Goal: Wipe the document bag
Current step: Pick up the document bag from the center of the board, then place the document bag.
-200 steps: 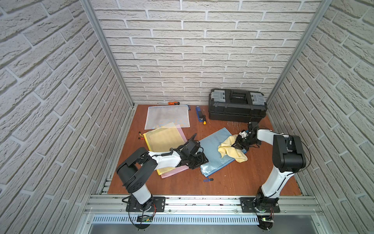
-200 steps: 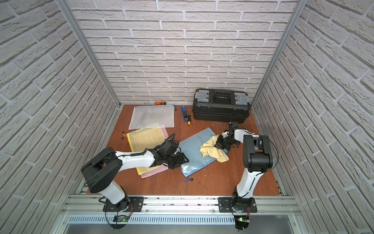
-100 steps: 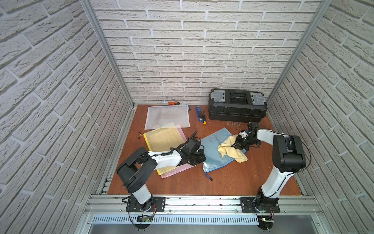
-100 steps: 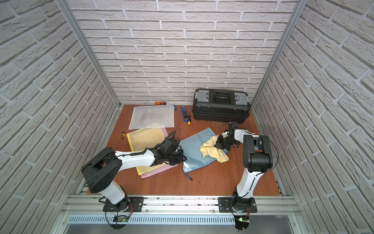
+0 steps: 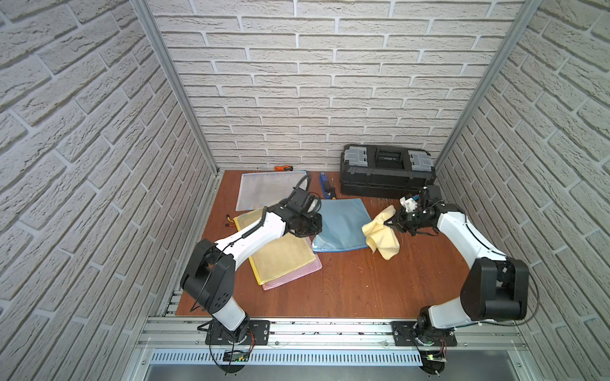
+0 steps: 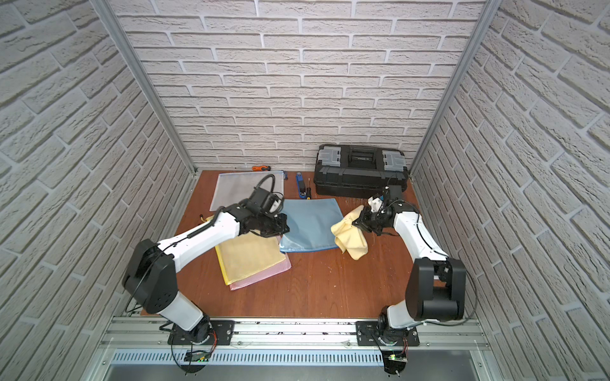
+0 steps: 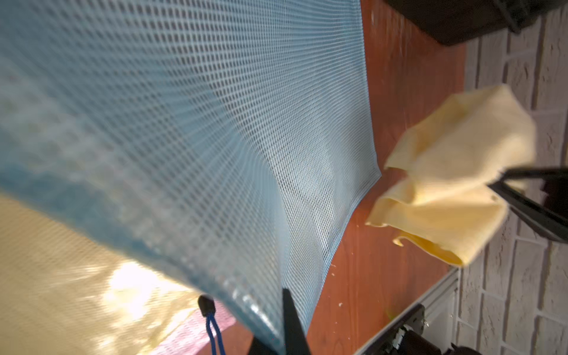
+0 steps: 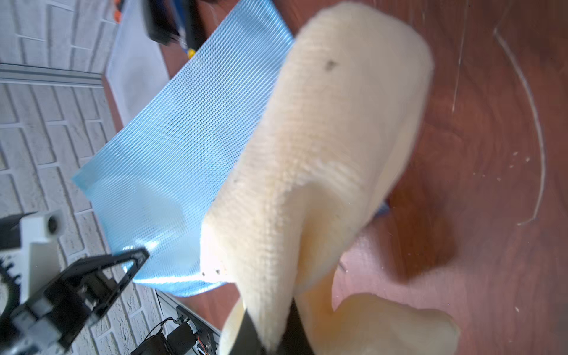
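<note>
The blue mesh document bag [image 5: 343, 224] [image 6: 310, 224] lies mid-table, its left edge raised off the wood. My left gripper [image 5: 313, 227] [image 6: 284, 227] is shut on that edge; in the left wrist view the bag [image 7: 215, 123] curves up into the closed gripper [image 7: 282, 338]. My right gripper [image 5: 386, 224] [image 6: 355, 224] is shut on a pale yellow cloth [image 5: 383, 240] [image 6: 351, 240], which hangs at the bag's right edge. In the right wrist view the cloth [image 8: 322, 153] fills the middle and is pinched between the finger tips at the bottom, with the bag [image 8: 172, 147] behind it.
A black toolbox [image 5: 386, 174] stands at the back right. A white mesh bag [image 5: 267, 191] lies at the back left. A yellow bag [image 5: 280, 257] rests on a pink bag [image 5: 297, 277] under my left arm. A blue tool [image 5: 325, 189] and an orange tool [image 5: 284, 168] lie at the back.
My left gripper has shut on the blue bag's left edge and lifted it, swinging the bag from slanted to nearly square. The cloth now hangs at the bag's right edge.
</note>
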Robot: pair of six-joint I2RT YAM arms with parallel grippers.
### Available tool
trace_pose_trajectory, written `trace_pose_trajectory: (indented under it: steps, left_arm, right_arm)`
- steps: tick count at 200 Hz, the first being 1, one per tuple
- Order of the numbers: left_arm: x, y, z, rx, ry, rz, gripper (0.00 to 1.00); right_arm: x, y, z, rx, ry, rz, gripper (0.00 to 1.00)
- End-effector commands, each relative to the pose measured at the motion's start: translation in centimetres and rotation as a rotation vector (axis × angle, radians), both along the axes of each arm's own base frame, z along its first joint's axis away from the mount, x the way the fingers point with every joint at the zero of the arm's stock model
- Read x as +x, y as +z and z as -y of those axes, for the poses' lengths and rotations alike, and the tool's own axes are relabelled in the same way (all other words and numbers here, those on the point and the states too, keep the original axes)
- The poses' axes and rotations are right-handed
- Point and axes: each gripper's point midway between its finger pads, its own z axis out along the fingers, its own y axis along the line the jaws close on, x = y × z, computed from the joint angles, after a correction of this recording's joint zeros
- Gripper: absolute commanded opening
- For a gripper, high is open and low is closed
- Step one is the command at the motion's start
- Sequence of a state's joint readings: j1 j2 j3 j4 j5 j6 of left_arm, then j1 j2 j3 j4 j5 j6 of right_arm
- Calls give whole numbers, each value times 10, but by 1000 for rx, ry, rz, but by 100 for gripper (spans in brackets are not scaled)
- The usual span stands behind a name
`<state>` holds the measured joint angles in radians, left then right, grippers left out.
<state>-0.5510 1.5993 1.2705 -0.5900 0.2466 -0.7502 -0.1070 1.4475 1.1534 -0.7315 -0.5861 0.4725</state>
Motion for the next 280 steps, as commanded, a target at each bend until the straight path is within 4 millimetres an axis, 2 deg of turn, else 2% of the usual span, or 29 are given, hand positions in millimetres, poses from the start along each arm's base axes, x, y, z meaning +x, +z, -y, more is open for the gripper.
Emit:
trace_pose_trajectory:
  steps: [1, 31, 61, 85, 106, 138, 144, 150, 154, 165, 178, 181, 193, 210, 236, 252, 261, 280]
  left_arm:
    - [-6, -4, -77, 237, -46, -76, 0]
    - [34, 3, -129, 342, -13, -133, 0]
    - [89, 11, -169, 370, 56, -87, 0]
    - [134, -6, -207, 374, 117, -80, 0]
    - [171, -25, -232, 367, 147, -92, 0]
    - [207, -24, -256, 396, 163, -61, 0]
    - [212, -24, -259, 394, 163, -50, 12]
    - [216, -23, -259, 387, 158, -38, 34]
    - [218, -22, -259, 382, 156, -33, 44]
    - [221, -20, -258, 372, 157, -17, 60]
    - [222, -13, -257, 361, 170, 6, 94]
    - [222, -11, -257, 358, 174, 13, 98]
    - [221, 5, -253, 331, 190, 70, 98]
    - [212, 48, -252, 314, 249, 203, 98]
    - [179, 153, -253, 242, 382, 497, 98]
    - [157, 205, -249, 147, 426, 700, 98]
    - [146, 225, -251, 102, 449, 811, 98]
    - [128, 243, -259, -31, 476, 967, 98]
  right_arm:
    - [-10, 20, 0, 8, -8, 1, 2]
    - [-12, 25, -2, 19, -4, 5, 2]
    - [-19, 18, -2, 13, -6, -10, 2]
    - [-25, 11, -1, 4, -12, -17, 2]
    - [-28, 4, -1, 7, -14, -27, 2]
    - [-31, -1, -2, 6, -13, -40, 2]
    - [-31, -1, -1, 5, -14, -40, 2]
    - [-32, -2, -1, 4, -14, -41, 2]
    - [-32, -2, -1, 2, -15, -41, 2]
    - [-31, -2, -1, 2, -14, -42, 2]
    - [-31, -3, -1, 0, -15, -45, 2]
    - [-31, -3, 0, -1, -15, -45, 2]
    - [-30, -4, -1, 1, -14, -47, 2]
    - [-29, -3, 0, 0, -14, -44, 2]
    - [-29, -2, -1, -3, -6, -33, 2]
    - [-26, 1, -1, -2, -2, -18, 2]
    - [-25, 2, -2, 4, 2, -10, 2]
    - [-18, 6, -5, 20, 11, 15, 2]
